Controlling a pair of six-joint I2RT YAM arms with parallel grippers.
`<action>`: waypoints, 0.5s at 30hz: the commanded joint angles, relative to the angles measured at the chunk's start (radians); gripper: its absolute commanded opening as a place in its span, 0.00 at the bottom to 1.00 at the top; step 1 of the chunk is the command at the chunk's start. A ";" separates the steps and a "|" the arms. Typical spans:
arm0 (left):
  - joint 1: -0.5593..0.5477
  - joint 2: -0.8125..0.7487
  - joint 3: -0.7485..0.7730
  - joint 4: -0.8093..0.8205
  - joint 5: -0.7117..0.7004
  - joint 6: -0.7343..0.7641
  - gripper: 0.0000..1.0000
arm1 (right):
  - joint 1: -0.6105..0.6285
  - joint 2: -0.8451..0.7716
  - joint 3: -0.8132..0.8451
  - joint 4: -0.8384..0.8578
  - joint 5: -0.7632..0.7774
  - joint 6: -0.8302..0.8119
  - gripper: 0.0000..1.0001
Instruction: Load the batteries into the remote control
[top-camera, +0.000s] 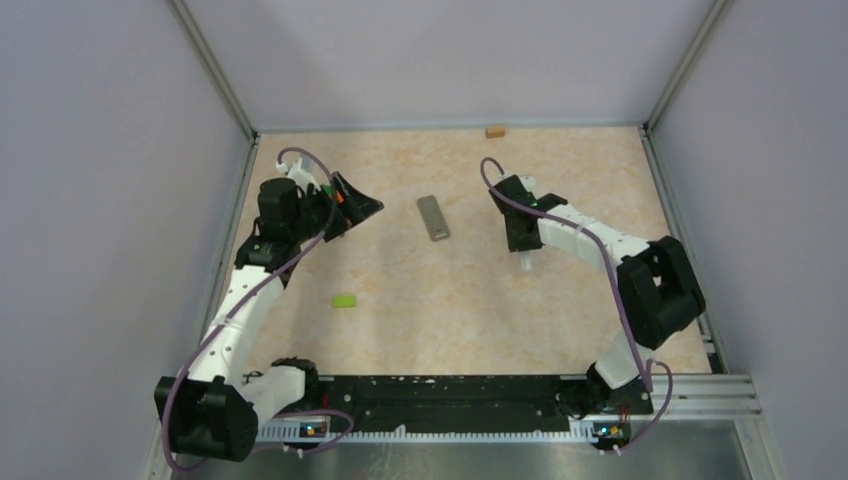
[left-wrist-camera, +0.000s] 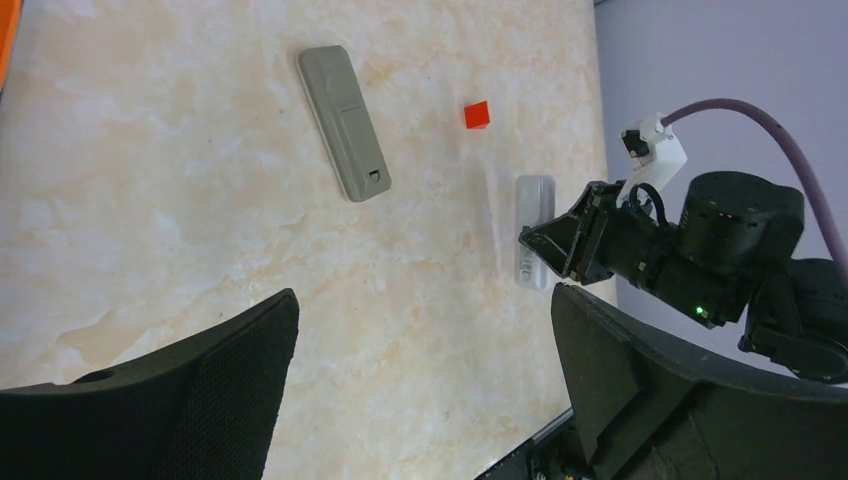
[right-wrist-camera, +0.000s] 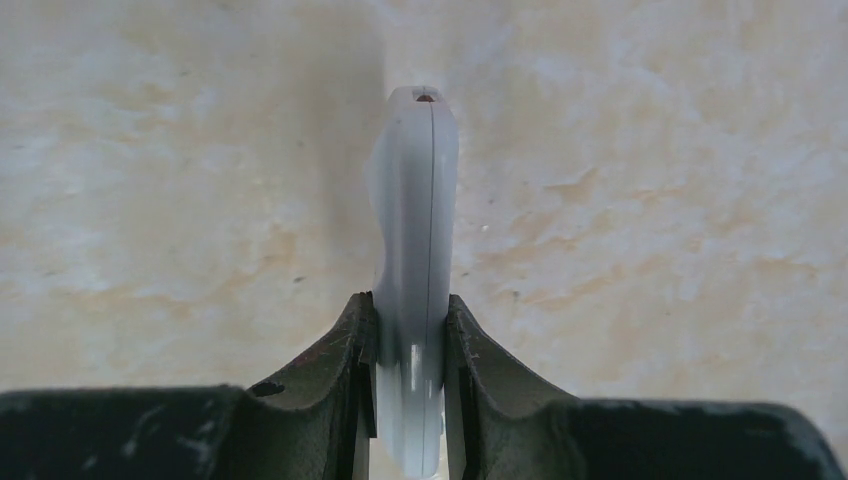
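Okay, near edge first: the base rail (top-camera: 450, 395) is running across the front, so nothing is sliding off toward the arms.

The green piece (top-camera: 345, 301) is lying alone on the table (top-camera: 470, 320), well apart from both arms.

The right gripper (right-wrist-camera: 410, 305) is pinching the remote control (right-wrist-camera: 415, 190) with narrow fingers. The remote is standing on edge, nose pointing away from the wrist, and only its rear part is sitting between the pads. I can't tell whether it's resting on the table.

- **Slip risk:** the shell is smooth and thin and the bite is short, so it's likely pivoting or slipping if anything presses the free end.
- **Bay orientation:** on edge, the battery bay is probably facing sideways, not up.
- **Main blocker:** the batteries aren't showing in any view, so I can't tell where they are.

The grey flat piece (top-camera: 433, 218) is lying between the grippers, touching neither. I can't tell if it's the cover.

The left gripper (left-wrist-camera: 422, 295) is hanging wide open, holding nothing, near the left wall (top-camera: 120, 200).

Open room is sitting mid-table between the arms. The right elbow is crowding the right wall (top-camera: 770, 180), so there's little swing there.

The small red block (left-wrist-camera: 476, 114) is sitting far back by the rear edge, out of the way.
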 joint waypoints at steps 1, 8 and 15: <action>0.000 -0.035 0.039 -0.069 -0.051 0.063 0.99 | -0.017 0.084 0.058 -0.087 0.245 -0.073 0.00; 0.000 -0.045 0.069 -0.117 -0.056 0.067 0.99 | -0.025 0.186 0.093 -0.073 0.267 -0.095 0.13; 0.001 -0.032 0.104 -0.139 -0.043 0.065 0.99 | -0.028 0.184 0.112 -0.063 0.139 -0.086 0.53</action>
